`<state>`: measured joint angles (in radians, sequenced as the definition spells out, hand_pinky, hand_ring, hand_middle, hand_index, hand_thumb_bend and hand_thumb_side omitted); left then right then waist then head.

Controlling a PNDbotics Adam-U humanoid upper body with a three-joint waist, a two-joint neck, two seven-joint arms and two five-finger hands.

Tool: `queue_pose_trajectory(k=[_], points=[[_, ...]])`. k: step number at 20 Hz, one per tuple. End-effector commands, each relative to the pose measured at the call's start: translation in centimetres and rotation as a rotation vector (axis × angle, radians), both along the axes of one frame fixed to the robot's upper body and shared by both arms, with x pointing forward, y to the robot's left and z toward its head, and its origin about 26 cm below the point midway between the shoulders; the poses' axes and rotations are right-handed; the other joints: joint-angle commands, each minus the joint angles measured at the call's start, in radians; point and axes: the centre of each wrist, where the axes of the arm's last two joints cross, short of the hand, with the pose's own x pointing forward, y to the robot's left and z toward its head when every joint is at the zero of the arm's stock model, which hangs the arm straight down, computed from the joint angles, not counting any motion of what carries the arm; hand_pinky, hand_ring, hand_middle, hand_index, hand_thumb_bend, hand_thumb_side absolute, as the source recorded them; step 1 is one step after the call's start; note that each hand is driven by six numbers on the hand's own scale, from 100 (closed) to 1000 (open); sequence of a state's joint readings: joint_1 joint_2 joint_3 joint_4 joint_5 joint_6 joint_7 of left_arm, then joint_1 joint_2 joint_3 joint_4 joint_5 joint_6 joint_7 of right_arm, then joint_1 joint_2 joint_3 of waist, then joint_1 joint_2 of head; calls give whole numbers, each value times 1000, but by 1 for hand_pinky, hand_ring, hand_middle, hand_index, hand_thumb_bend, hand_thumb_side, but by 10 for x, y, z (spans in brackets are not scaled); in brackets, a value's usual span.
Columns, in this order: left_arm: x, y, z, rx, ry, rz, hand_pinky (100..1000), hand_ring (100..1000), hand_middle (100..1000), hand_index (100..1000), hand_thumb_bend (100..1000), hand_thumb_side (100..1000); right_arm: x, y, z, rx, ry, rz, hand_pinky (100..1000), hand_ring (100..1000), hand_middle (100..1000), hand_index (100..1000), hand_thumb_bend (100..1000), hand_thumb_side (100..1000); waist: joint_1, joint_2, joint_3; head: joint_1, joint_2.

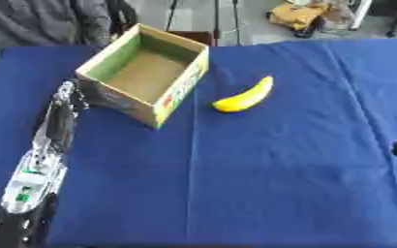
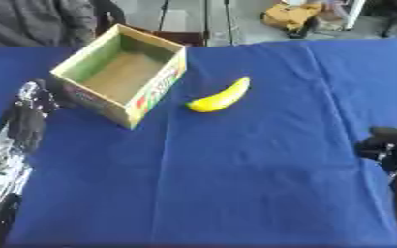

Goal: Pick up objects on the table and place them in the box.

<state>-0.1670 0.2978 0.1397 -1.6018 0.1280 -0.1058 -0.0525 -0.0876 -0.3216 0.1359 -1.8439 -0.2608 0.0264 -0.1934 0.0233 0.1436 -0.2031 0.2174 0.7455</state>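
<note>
A yellow banana [image 1: 246,95] lies on the blue tablecloth, just right of the box. The open cardboard box [image 1: 109,62] has green and white printed sides, stands at the upper left and holds nothing. My left hand [image 1: 60,114] reaches up along the left side. It is open, its straight fingers end beside the box's near-left corner, and I cannot tell whether they touch it. My right hand [image 2: 388,144] shows at the right edge, well below and right of the banana, open with relaxed fingers and holding nothing.
The blue cloth [image 1: 261,169] covers the whole table. A person in dark clothing [image 1: 41,22] stands behind the far left edge. Beyond the far edge are stand legs and a yellow-brown bundle [image 1: 299,14] on the floor.
</note>
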Motion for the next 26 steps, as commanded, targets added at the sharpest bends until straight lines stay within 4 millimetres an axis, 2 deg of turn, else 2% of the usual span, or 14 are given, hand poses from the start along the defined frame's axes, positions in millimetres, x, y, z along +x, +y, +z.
queue_pose_trajectory(k=[1, 17, 18, 22, 26], points=[[1, 1, 11, 13, -31, -9, 645, 660, 582, 678, 270, 1000, 0, -3, 12, -31, -40, 7, 652, 595, 503, 640, 100, 914, -1, -10, 2, 2, -3], [2, -1, 11, 6, -32, -24, 644, 662, 583, 678, 268, 1000, 2, -12, 33, -103, -82, 28, 653, 596, 503, 644, 100, 898, 3, -7, 7, -5, -5], [2, -1, 11, 7, -29, -27, 644, 662, 583, 678, 266, 1000, 2, -11, 36, -110, -91, 36, 656, 598, 505, 648, 100, 839, -1, -9, 11, -10, -3], [5, -7, 13, 8, -32, -60, 644, 663, 583, 678, 269, 1000, 7, -10, 71, -229, -224, 101, 659, 603, 510, 656, 100, 780, -9, -1, 51, -46, -10], [11, -17, 19, -6, -52, -98, 643, 663, 583, 678, 273, 1000, 20, -20, 98, -385, -285, 108, 662, 607, 514, 663, 100, 734, -7, 11, 85, -80, -24]])
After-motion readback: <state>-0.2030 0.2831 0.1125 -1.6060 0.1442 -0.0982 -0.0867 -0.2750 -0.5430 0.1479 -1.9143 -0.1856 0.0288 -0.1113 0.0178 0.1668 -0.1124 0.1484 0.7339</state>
